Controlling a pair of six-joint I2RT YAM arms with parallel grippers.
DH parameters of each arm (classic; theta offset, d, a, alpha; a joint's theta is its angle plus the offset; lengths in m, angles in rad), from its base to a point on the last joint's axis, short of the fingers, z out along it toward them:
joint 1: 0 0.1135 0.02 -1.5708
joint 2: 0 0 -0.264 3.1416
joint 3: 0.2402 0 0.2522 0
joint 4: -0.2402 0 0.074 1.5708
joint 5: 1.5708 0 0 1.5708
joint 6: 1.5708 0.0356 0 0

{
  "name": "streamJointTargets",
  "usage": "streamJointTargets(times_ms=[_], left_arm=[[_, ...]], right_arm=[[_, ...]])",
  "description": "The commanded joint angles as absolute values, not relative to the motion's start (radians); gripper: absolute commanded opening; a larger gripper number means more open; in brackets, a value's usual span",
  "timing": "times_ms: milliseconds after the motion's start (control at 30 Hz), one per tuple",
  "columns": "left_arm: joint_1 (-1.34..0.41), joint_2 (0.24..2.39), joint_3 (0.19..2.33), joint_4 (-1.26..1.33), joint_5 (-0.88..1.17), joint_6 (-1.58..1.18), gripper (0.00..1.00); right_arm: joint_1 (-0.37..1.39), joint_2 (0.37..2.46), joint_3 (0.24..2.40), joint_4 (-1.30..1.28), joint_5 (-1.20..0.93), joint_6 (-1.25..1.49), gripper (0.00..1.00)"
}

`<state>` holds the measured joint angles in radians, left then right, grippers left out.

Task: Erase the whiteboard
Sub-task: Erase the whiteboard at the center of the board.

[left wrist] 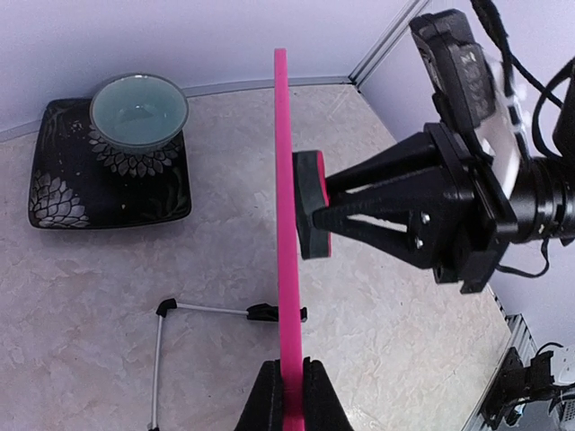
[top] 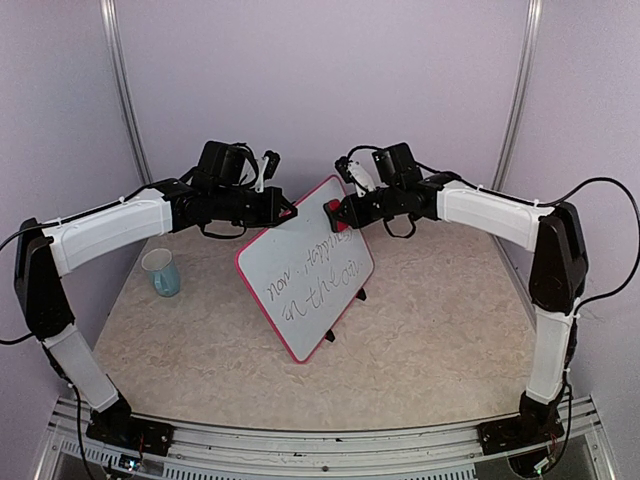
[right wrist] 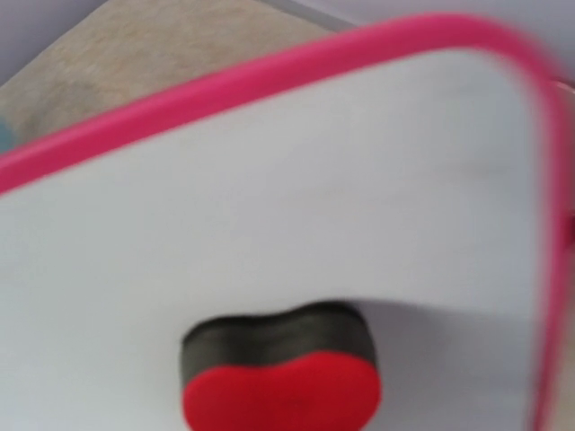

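Observation:
The whiteboard (top: 300, 270), white with a pink frame, stands tilted on the table's middle, with dark handwriting (top: 318, 282) across its lower half. My left gripper (top: 284, 212) is shut on the frame's upper left edge. In the left wrist view the frame (left wrist: 286, 180) runs edge-on into that gripper (left wrist: 289, 395). My right gripper (top: 343, 212) is shut on a red eraser (top: 333, 208) with a black felt face. The eraser (left wrist: 311, 215) is pressed flat against the board's writing side near the top. In the right wrist view the eraser (right wrist: 280, 382) rests on blank white board (right wrist: 269, 197); my fingers are hidden there.
A pale blue mug (top: 162, 272) stands on the table left of the board. Behind the board, a glass bowl (left wrist: 139, 112) sits on a black patterned square plate (left wrist: 54, 193). The board's wire stand (left wrist: 158, 359) with black feet reaches back behind it.

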<state>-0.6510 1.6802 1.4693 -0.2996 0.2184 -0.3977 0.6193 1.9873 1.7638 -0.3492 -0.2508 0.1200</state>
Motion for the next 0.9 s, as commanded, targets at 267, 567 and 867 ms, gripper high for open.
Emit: streamJointTargets(times_ms=[267, 567, 867], left_arm=[[-0.696, 1.699, 1.430, -0.286, 0.346, -0.361, 0.00], [-0.696, 1.692, 1.424, -0.284, 0.342, -0.364, 0.00], [-0.696, 1.690, 1.416, -0.279, 0.337, -0.364, 0.00]], right_arm=[[0.830, 1.873, 1.541, -0.098, -0.296, 0.105, 0.00], [0.917, 1.871, 1.479, 0.002, -0.304, 0.094, 0.00], [1.003, 1.889, 1.468, 0.039, -0.327, 0.055, 0.00]])
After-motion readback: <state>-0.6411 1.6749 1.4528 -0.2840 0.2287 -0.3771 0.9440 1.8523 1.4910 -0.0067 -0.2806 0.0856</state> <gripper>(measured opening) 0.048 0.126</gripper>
